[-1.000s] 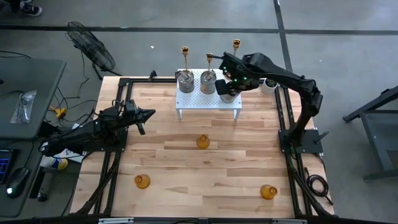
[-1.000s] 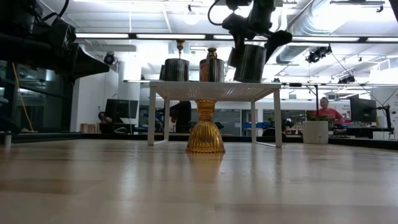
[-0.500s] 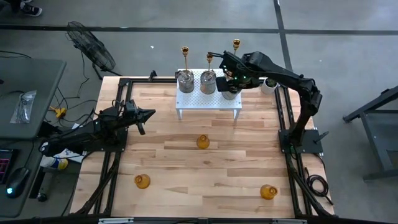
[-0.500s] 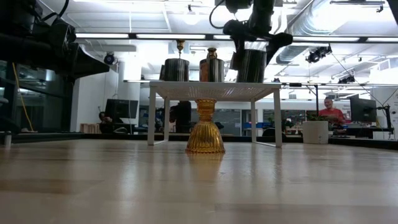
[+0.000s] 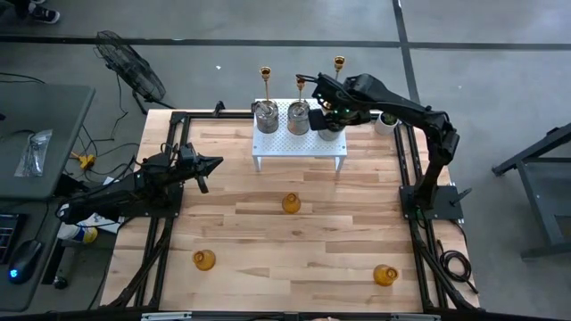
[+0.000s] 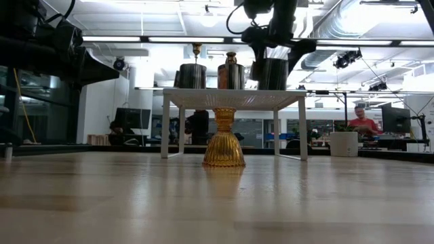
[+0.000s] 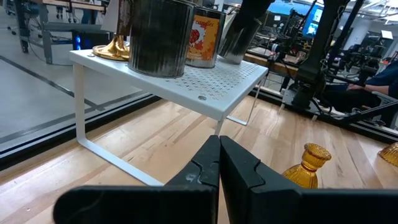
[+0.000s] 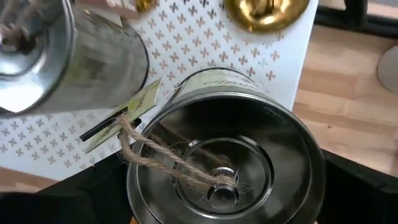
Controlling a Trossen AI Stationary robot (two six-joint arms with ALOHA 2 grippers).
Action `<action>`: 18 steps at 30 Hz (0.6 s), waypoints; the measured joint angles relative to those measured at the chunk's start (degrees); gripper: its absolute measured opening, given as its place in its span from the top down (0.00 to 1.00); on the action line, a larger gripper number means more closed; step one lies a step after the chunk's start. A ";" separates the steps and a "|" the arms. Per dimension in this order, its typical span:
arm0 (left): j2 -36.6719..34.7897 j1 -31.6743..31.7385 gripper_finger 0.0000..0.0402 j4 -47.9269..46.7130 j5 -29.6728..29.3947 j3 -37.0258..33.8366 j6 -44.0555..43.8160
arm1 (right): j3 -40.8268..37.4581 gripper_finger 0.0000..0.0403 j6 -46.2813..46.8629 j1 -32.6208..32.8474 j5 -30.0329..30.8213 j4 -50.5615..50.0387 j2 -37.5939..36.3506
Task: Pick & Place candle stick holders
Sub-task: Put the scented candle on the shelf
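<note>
My right gripper point(image 5: 328, 118) hangs over the right end of the white perforated shelf point(image 5: 299, 145), open around a squat silver candle stick holder point(image 8: 224, 162), also in the low view point(image 6: 273, 73). Two more silver holders point(image 5: 265, 117) point(image 5: 298, 117) stand on the shelf to its left. Three slim gold sticks point(image 5: 265, 71) point(image 5: 302, 83) point(image 5: 339, 62) stand along the back. Three amber glass holders point(image 5: 291, 203) point(image 5: 204, 259) point(image 5: 385, 275) stand on the wooden table. My left gripper point(image 7: 219, 168) waits shut at the table's left. My right gripper is open around the silver holder at its round wall near the rim point(image 8: 140, 186), one finger point(image 8: 93, 186) on each side. The fingers come steeply from above. The holder is upright, its bottom point(image 6: 273, 88) level with the shelf top; I cannot tell whether it rests there.
A twine loop with a paper tag point(image 8: 143, 149) hangs from the right silver holder's middle. A white plant pot point(image 5: 385, 120) stands right of the shelf at the table's far right. The black frame rails point(image 5: 178, 134) run along the table's edges.
My right gripper has sunk a little over the shelf's right end and tipped the silver holder from a slant to upright; its bottom now sits level with the shelf top beside the middle silver holder.
</note>
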 joint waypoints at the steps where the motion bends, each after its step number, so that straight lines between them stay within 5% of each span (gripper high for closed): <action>1: -0.02 0.00 1.00 0.00 0.00 0.00 0.01 | 0.00 0.09 -0.07 0.00 0.16 0.02 0.00; 5: 0.01 0.00 1.00 0.00 -0.02 0.00 0.01 | -0.07 0.03 -0.42 0.00 0.21 0.00 0.00; 18: 0.01 0.02 1.00 0.00 -0.13 0.00 0.02 | -0.07 0.02 -0.34 -0.07 3.15 0.13 -2.62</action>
